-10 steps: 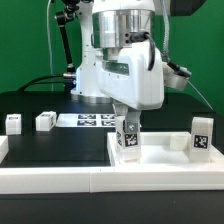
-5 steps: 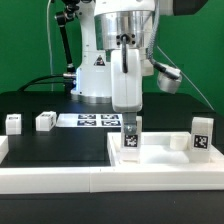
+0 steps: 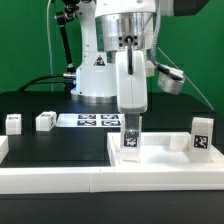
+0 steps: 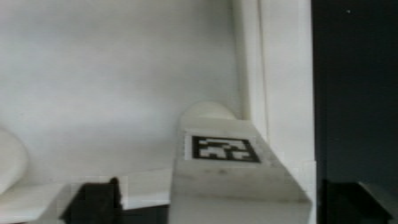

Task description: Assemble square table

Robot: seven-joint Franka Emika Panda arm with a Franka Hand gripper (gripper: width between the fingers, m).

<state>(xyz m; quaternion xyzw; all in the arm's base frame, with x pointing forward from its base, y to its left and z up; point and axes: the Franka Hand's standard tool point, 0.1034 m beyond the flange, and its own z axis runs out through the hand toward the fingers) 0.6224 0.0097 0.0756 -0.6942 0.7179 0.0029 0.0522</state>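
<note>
Table top [image 3: 165, 160] lay flat at the front of the black work surface [image 3: 60, 145], toward the exterior view's right, raised rim up, its front edge against the long white border rail [image 3: 50, 182]. One leg [image 3: 130, 141] stood upright on the top near its rim on the exterior view's left, tag facing the cam. In the wrist view the same leg [image 4: 222, 150] showed its tag just beside the rim strip, w/ the pale inside of the top [image 4: 107, 80] spreading away on one side and black surface beyond the rim on the other. Gripper [image 3: 130, 124] hung straight down over that leg, fingertips either side of its upper end. In the wrist view one finger [image 4: 93, 200] stood clear of the leg w/ a strip of white top showing between them. The opposite finger was hard to pick out against the dark bg, but the claw looked spread wide w/ no hold on the leg, which stood on its own base. A second leg [image 3: 201, 136] stood upright near the top's rim on the exterior view's right, well apart from the first, tag also to the cam. Two more legs [image 3: 13, 122] [image 3: 45, 120] sat on the black surface at the exterior view's left, near each other and well apart from the top. The marker board [image 3: 95, 120] lay flat between them and the arm's base. The white arm [image 3: 115, 60] rose behind, in front of a green backdrop.
</note>
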